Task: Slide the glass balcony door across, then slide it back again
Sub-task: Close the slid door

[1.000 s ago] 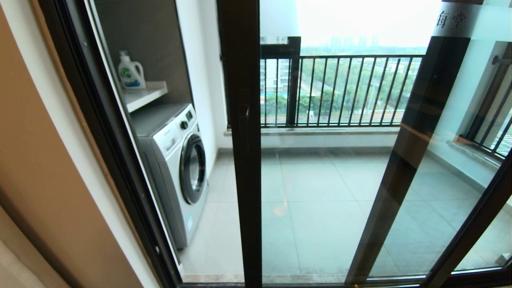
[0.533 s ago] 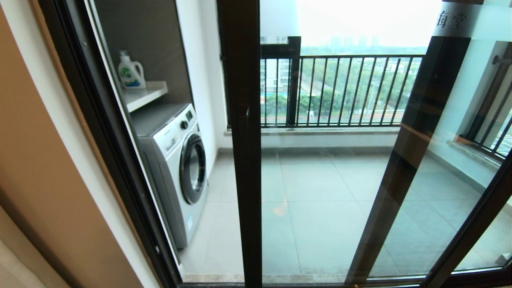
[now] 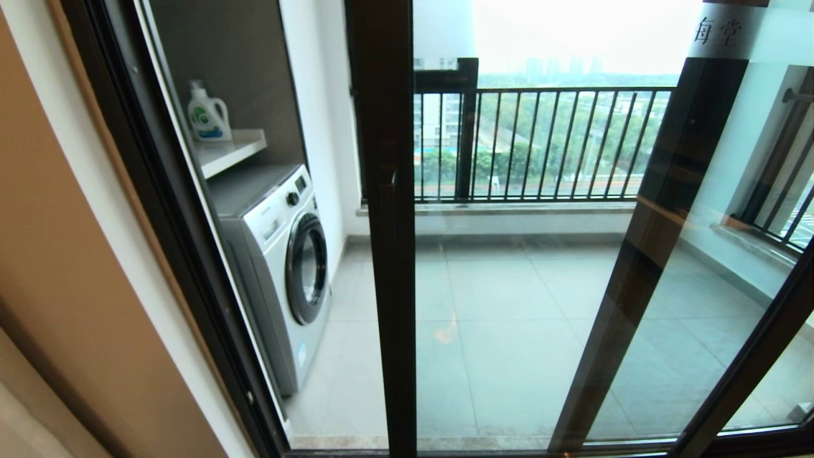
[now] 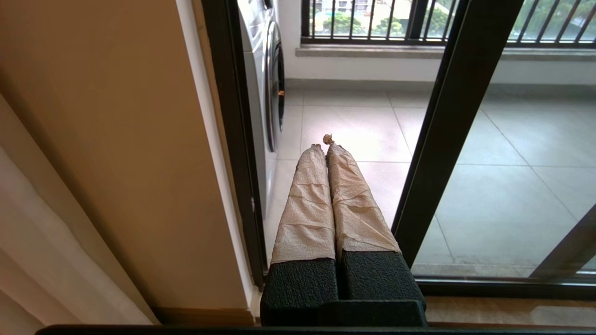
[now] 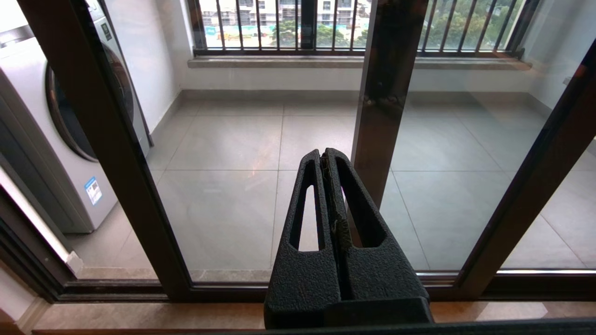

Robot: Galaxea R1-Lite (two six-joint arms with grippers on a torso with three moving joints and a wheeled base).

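Note:
The glass balcony door (image 3: 509,286) stands partly slid to the right. Its dark leading stile (image 3: 385,286) carries a bar handle (image 3: 389,191), and a frosted strip with characters (image 3: 718,30) crosses its top right. A gap lies open between that stile and the left jamb (image 3: 159,222). Neither gripper shows in the head view. My left gripper (image 4: 324,145), its fingers wrapped in tan tape, is shut and empty, pointing into the gap beside the stile (image 4: 447,116). My right gripper (image 5: 322,156) is shut and empty, low in front of the door glass (image 5: 223,186), touching nothing.
A washing machine (image 3: 280,254) stands on the balcony at the left, under a shelf with a detergent bottle (image 3: 206,114). A second dark stile (image 3: 655,254) shows behind the glass. Black railings (image 3: 540,140) close the balcony. A tan wall (image 3: 63,254) and the floor track (image 5: 139,291) border the door.

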